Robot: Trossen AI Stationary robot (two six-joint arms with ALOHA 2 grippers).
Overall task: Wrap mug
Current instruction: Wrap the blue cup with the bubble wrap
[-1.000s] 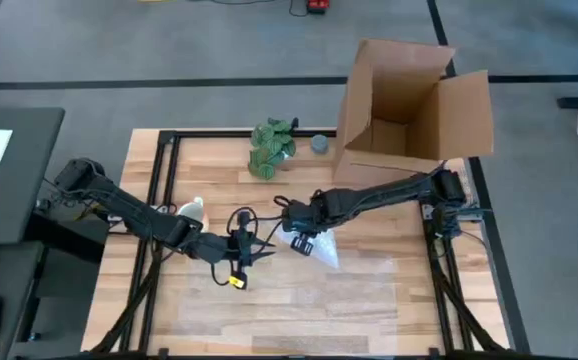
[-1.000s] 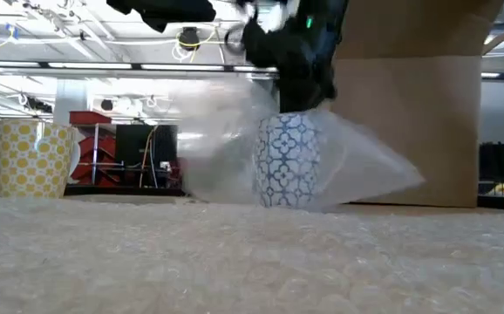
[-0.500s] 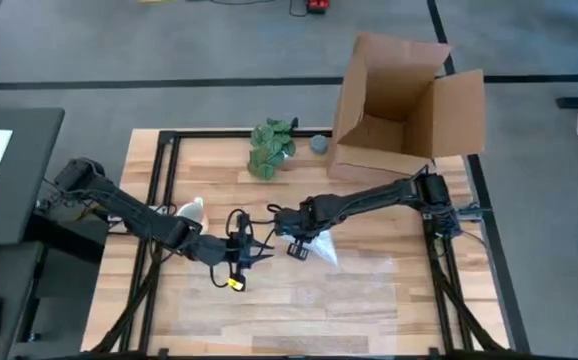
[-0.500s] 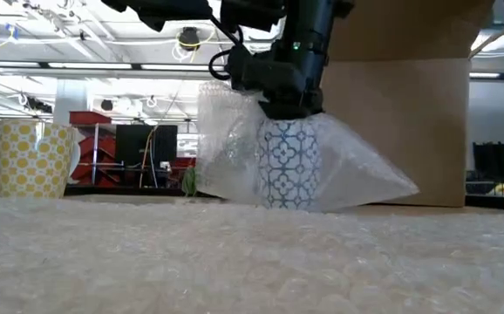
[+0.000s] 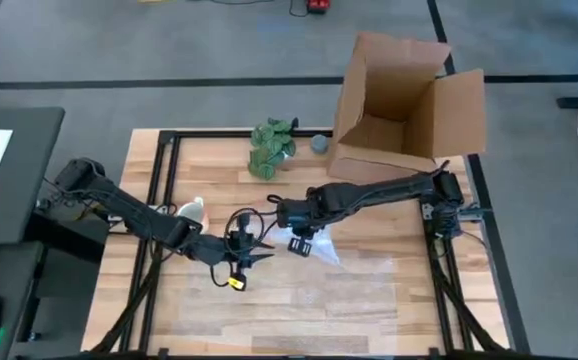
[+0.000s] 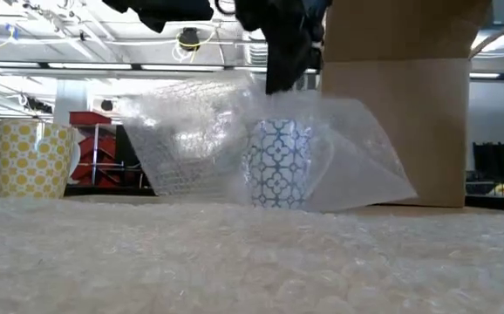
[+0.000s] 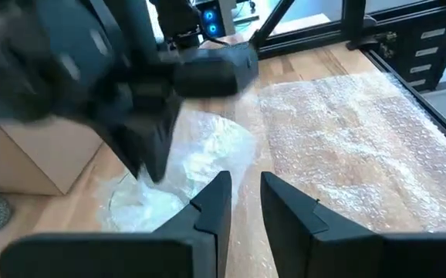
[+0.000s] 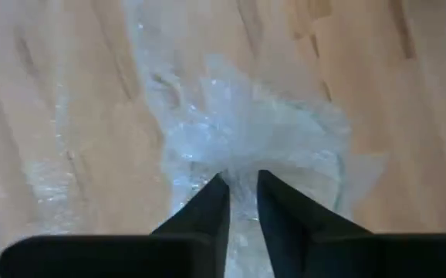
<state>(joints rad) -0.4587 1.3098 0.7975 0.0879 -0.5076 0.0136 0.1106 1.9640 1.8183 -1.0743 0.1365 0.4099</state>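
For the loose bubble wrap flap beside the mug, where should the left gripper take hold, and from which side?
Judging by its pose: grip the bubble wrap flap at its raised free edge, coming from the left arm's side, away from the mug. It fans out and stands off the table there. The right gripper is open over the wrap above the mug; the left gripper waits nearby, open.

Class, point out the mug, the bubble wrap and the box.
mug [image 6: 280,166], low view, its patterned side seen through the film
bubble wrap [image 6: 187,148], low view, the lifted flap
box [image 5: 399,105], high view, its inner wall
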